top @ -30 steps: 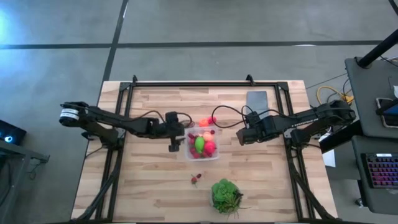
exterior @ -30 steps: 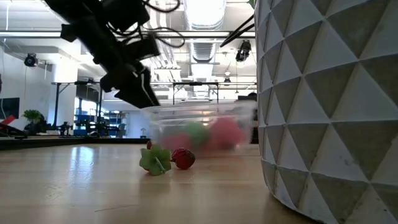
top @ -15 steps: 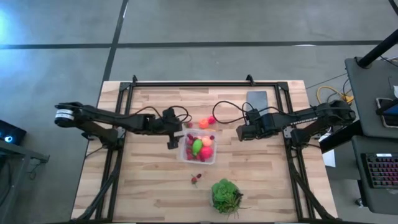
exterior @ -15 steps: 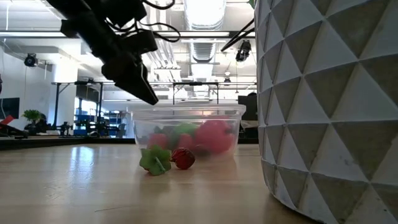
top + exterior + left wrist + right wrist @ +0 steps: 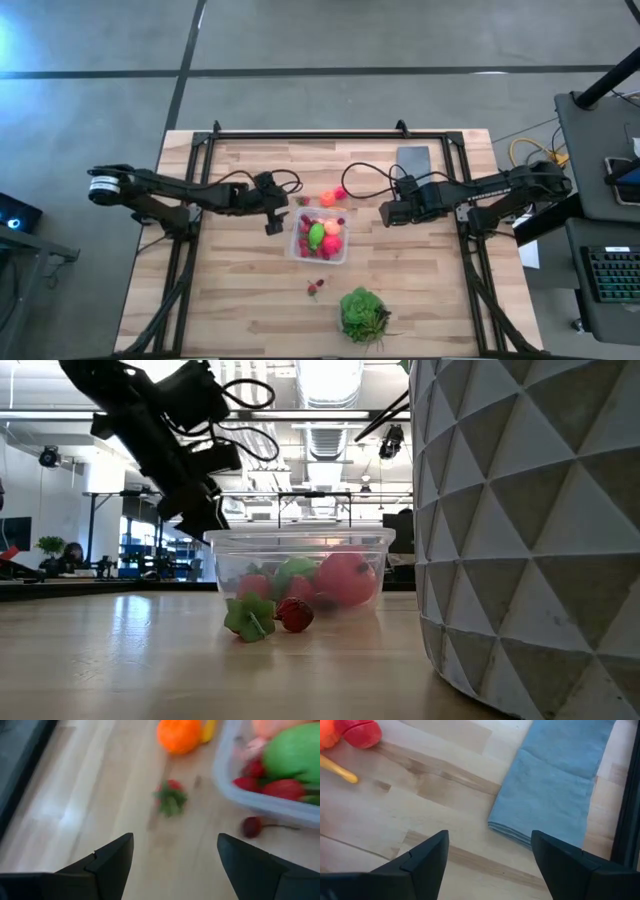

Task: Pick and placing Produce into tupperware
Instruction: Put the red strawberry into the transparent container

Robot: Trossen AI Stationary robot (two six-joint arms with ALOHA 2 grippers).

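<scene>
The pale wooden plank surface (image 5: 250,280) sits in a black metal frame on a grey floor; in the low view the room behind shows ceiling lights, ducts and dark stands. A large white faceted pot (image 5: 530,530) fills the right of the low view, and from above it carries a leafy green plant (image 5: 363,314) near the surface's front edge. A folded blue-grey cloth (image 5: 560,785) lies flat at the far right of the surface.

The small clear plastic tupperware container (image 5: 322,236) stands near the middle of the surface. It holds several pieces of bright toy produce (image 5: 320,236), among them a lime-green piece and pink and red pieces. Loose pieces lie outside it: an orange round piece (image 5: 327,199) and a pink-red piece (image 5: 341,192) just beyond its far side, and a small red berry with a green top (image 5: 294,614) beside a green leafy piece (image 5: 249,618) in front of it.

The left gripper (image 5: 272,213) is raised above the surface just to the left of the container; its dark fingers (image 5: 107,862) stand well apart with nothing between them. The right gripper (image 5: 388,213) hangs to the right of the container near the cloth; its fingers (image 5: 427,857) are likewise wide apart and empty.
</scene>
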